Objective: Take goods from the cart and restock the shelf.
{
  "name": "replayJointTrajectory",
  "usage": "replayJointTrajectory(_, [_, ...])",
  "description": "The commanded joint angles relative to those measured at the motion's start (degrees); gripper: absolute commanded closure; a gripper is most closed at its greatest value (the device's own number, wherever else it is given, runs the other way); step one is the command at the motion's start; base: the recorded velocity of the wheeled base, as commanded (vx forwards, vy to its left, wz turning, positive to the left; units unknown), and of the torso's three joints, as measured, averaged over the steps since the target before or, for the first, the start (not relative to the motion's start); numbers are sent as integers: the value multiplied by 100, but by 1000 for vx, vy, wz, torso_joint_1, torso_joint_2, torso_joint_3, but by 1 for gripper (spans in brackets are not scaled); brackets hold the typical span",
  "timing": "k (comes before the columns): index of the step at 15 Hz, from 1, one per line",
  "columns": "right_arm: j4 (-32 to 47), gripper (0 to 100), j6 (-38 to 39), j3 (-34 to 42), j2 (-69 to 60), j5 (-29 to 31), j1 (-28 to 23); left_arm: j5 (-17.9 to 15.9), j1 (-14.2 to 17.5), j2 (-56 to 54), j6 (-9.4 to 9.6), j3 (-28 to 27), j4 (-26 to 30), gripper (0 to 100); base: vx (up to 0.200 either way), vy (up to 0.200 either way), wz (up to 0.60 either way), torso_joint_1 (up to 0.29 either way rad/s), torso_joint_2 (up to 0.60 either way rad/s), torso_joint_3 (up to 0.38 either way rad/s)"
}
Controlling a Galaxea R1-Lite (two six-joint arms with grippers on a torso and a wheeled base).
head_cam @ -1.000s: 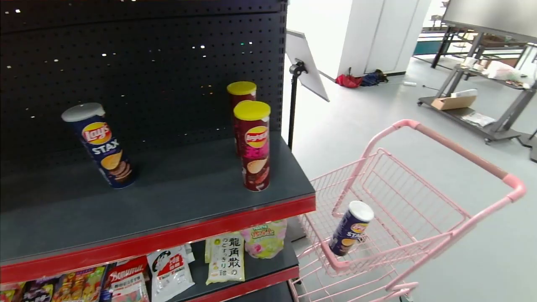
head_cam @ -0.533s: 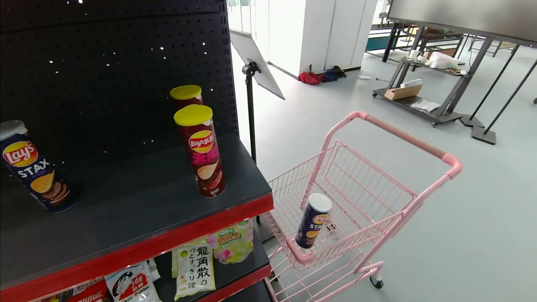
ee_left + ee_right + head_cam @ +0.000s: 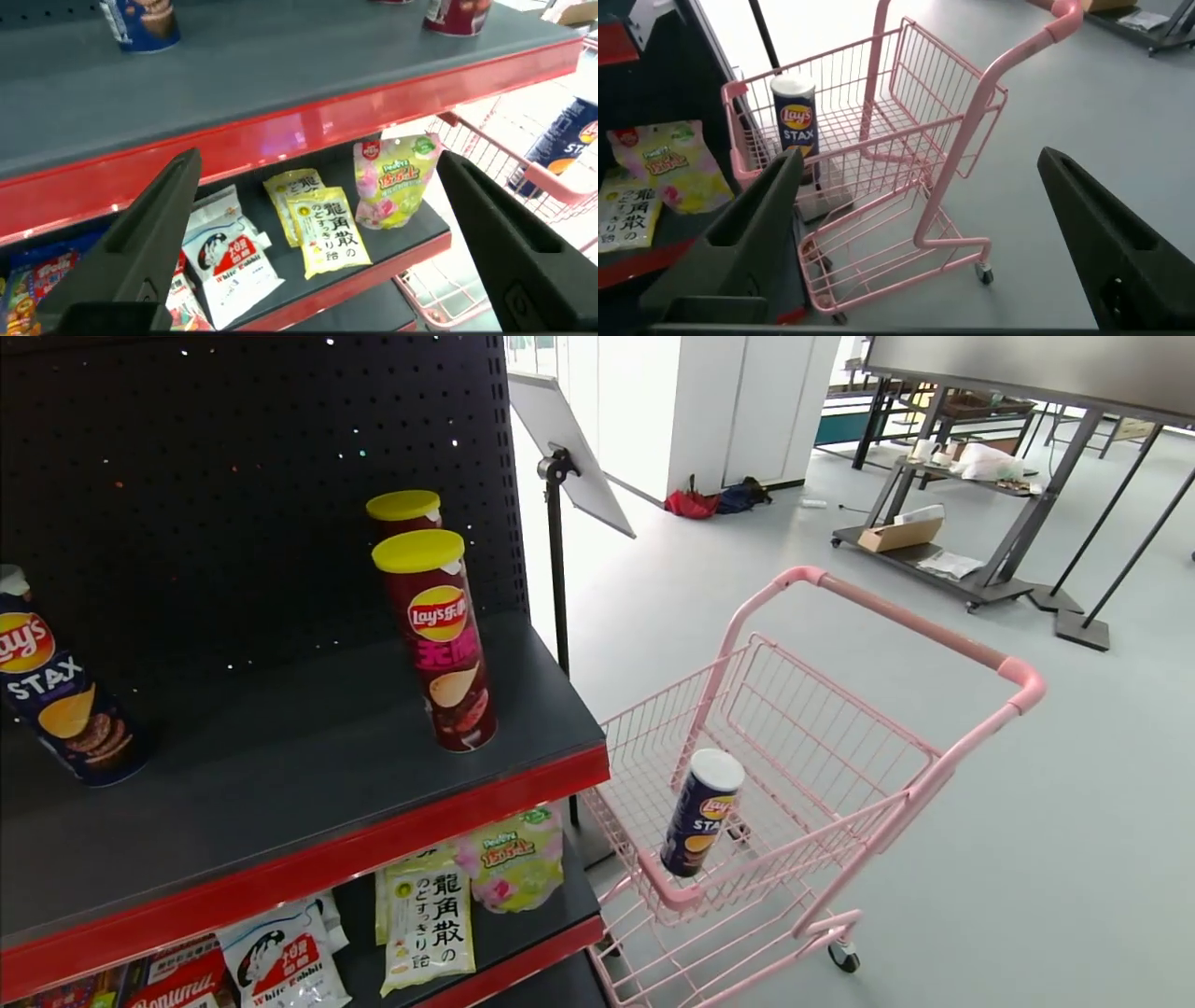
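Note:
A blue chips can [image 3: 702,812] leans upright in the front corner of the pink cart [image 3: 924,644], which stands just right of the shelf. On the grey shelf board with a red edge [image 3: 308,868] stand another blue can [image 3: 56,695] at the left and two red cans with yellow lids [image 3: 439,639], one behind the other. My left gripper [image 3: 318,159] is open, low in front of the shelf's red edge, facing the lower shelf's snack bags [image 3: 322,229]. My right gripper [image 3: 920,154] is open and apart from the cart [image 3: 971,93] and its blue can [image 3: 795,117].
The lower shelf holds several snack bags [image 3: 429,919]. A stand with a white board [image 3: 569,457] rises behind the shelf's right end. Metal racks [image 3: 980,551] stand far back right. Open grey floor lies to the right of the cart.
The head camera has swung right toward the cart, then tilted a little, so the whole picture shifted. Cans and cart keep their places.

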State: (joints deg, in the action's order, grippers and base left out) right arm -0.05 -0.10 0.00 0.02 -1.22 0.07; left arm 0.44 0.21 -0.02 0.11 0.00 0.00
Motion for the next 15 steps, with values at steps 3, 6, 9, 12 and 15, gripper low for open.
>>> replayJointTrajectory(3, [-4,0,1,0,-2,16,1,9,6,2,-2,0,0,0,0,0,0,-139,365,229])
replayJointTrajectory(6, [5,0,1,0,-2,139,1,9,6,2,-2,0,0,0,0,0,0,-134,383,235])
replayJointTrajectory(9, [5,0,-17,0,-2,139,1,0,6,2,-2,0,0,0,0,0,0,-175,466,287])
replayJointTrajectory(12, [5,0,-25,0,-2,131,10,0,6,2,-2,0,0,0,0,0,0,-170,481,300])
replayJointTrajectory(15, [-13,0,-351,-18,129,139,-42,0,6,2,-2,0,0,0,0,0,0,-40,116,84])
